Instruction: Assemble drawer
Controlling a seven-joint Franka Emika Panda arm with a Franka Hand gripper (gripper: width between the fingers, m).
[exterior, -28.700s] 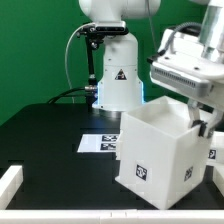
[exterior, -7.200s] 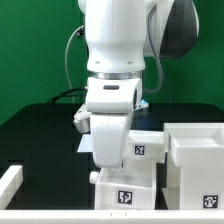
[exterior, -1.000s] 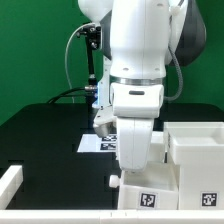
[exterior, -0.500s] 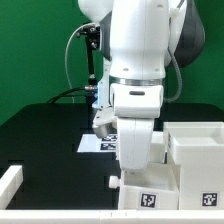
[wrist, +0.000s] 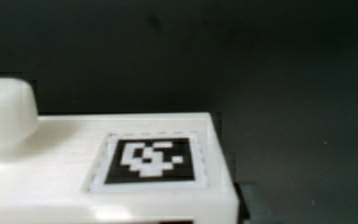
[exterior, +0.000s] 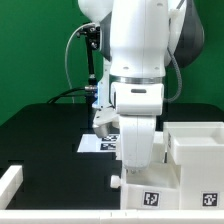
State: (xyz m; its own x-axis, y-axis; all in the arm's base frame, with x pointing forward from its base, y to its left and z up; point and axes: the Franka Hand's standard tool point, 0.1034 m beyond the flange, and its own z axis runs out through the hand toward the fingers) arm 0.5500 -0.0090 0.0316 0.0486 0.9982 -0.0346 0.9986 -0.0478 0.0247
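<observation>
A low white tray box (exterior: 150,195) with a square tag on its front lies at the front of the table. My gripper (exterior: 140,177) reaches straight down onto it and is shut on its wall; the hand hides the fingertips. The large hollow casing (exterior: 197,160) stands on the exterior view's right, close beside the tray box. The wrist view shows the tray box (wrist: 51,165) up close, with its tag (wrist: 153,160) and a rounded white knob (wrist: 2,110).
The marker board (exterior: 98,142) lies behind the arm on the black table (exterior: 45,140). A long thin white bar (exterior: 10,184) lies at the front on the exterior view's left. The robot base stands at the back.
Little has moved in the last second. Since about seven seconds ago, the arm and the tray box have shifted together toward the exterior view's right, nearer the casing.
</observation>
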